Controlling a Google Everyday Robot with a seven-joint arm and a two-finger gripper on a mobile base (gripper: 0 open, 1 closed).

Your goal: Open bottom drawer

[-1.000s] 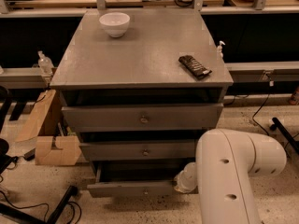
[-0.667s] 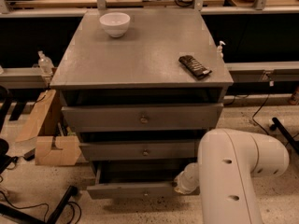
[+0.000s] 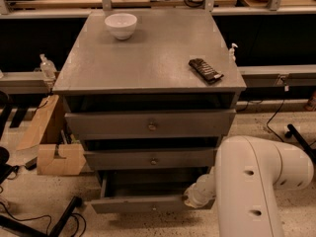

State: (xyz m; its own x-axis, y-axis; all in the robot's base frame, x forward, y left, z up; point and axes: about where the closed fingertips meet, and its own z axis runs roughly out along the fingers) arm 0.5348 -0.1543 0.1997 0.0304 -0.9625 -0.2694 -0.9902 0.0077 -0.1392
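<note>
The grey cabinet fills the middle of the view, and its counter (image 3: 148,58) carries a white bowl (image 3: 121,25) at 11 o'clock and a dark flat packet (image 3: 205,70) at 3 o'clock, well apart from each other. Below the counter sit three drawers. The top drawer (image 3: 150,124) and middle drawer (image 3: 150,158) are closed or nearly so, each with a small knob at its centre. The bottom drawer (image 3: 143,205), at 6 o'clock in the view, stands pulled out toward the camera, its dark tray showing behind the slim front.

The gripper (image 3: 194,197) is at the right end of that drawer front, touching or just beside its top edge. Whether the jaws are wide or narrow cannot be told. The white arm (image 3: 256,181) bulks at 4 to 5 o'clock. A cardboard box (image 3: 54,157) lies on the floor at 8 o'clock.
</note>
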